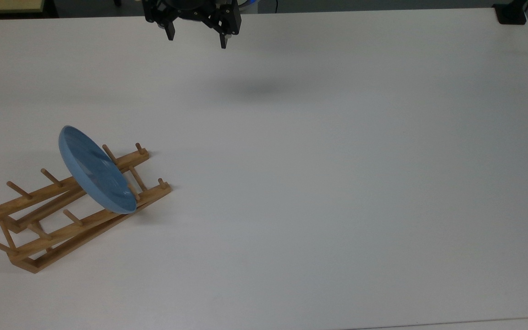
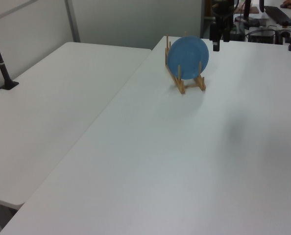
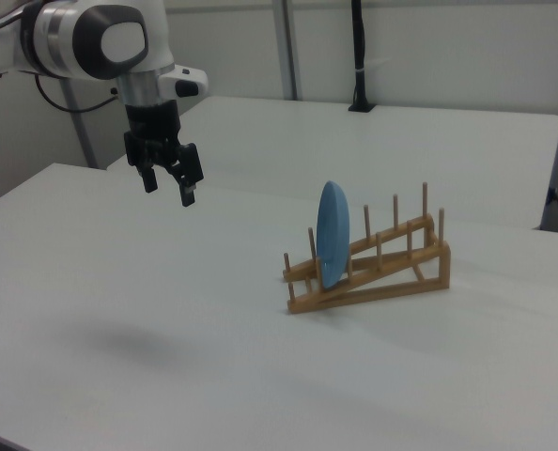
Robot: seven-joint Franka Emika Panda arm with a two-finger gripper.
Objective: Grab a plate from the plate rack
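Note:
The light-blue plate (image 1: 94,172) stands on edge in the low end of the wooden plate rack (image 1: 44,229), leaning between its pegs. The rack sits at the top view's left, on the white table (image 1: 314,183). My gripper (image 1: 196,40) hangs above the table's far edge in the top view, well away from the plate, open and empty. In the right view the gripper (image 3: 169,193) is high up to the left of the plate (image 3: 333,235) and rack (image 3: 382,272). In the left view the plate (image 2: 187,58) faces the camera in the rack (image 2: 189,84), with the gripper (image 2: 218,43) just to its right.
A second white table (image 2: 52,98) adjoins this one. A black clamped post (image 3: 359,56) stands on it, and a black clamp (image 1: 510,13) sits at the top view's far right corner. Desk clutter (image 2: 268,19) lies behind the table.

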